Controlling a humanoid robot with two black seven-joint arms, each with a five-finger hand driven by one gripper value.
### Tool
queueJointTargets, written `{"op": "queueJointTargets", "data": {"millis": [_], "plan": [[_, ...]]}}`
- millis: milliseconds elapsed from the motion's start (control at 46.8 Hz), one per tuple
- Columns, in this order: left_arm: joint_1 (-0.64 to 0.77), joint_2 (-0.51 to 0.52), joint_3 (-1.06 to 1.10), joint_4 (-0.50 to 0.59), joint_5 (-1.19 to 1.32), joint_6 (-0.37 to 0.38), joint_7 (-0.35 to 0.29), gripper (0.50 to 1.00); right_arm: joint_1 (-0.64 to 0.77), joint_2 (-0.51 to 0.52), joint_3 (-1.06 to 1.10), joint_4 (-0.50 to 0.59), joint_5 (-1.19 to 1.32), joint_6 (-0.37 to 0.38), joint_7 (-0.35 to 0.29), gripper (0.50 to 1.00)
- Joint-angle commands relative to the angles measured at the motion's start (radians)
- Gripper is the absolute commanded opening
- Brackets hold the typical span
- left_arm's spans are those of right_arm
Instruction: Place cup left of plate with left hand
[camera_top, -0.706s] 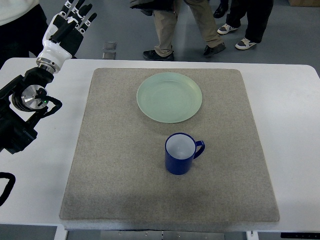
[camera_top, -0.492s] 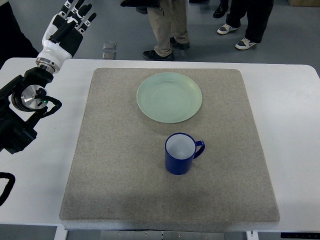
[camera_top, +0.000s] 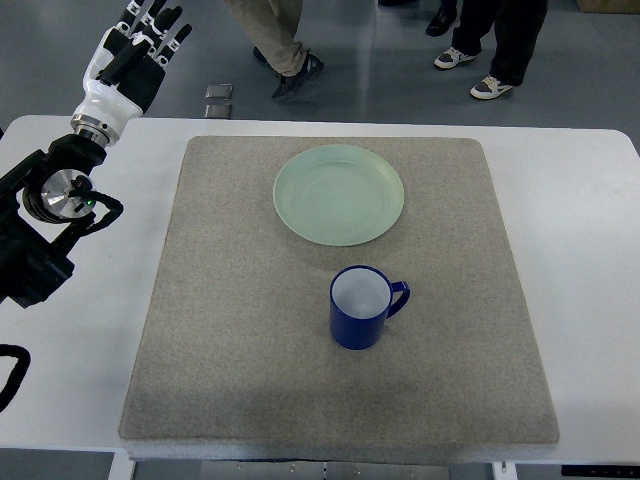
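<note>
No brand, label or writing is showing legibly on anything here. I am holding my left hand (camera_top: 130, 55) up beyond the table (camera_top: 590, 200)'s far left corner, well away from the plate (camera_top: 339, 194), fingers (camera_top: 160, 25) spread and gripping nothing, just as a moment ago. The blue cup (camera_top: 360, 307) is sitting upright on the grey mat (camera_top: 220, 300), just nearer than the plate, handle pointing right, unmoved. Beyond the plate, a person's legs (camera_top: 285, 45) are stepping leftward compared with before.
</note>
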Motion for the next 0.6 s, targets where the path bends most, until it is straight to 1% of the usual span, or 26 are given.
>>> {"op": "queueJointTargets", "data": {"millis": [0,577], "plan": [[0.0,0.0,0.0,0.0,-0.001,0.002,0.0,0.996,0.0,0.0,0.0,0.0,0.0,0.0,0.0,0.932],[0.0,0.002,0.0,0.0,-0.001,0.008,0.0,0.996,0.0,0.0,0.0,0.0,0.0,0.0,0.0,0.932]]}}
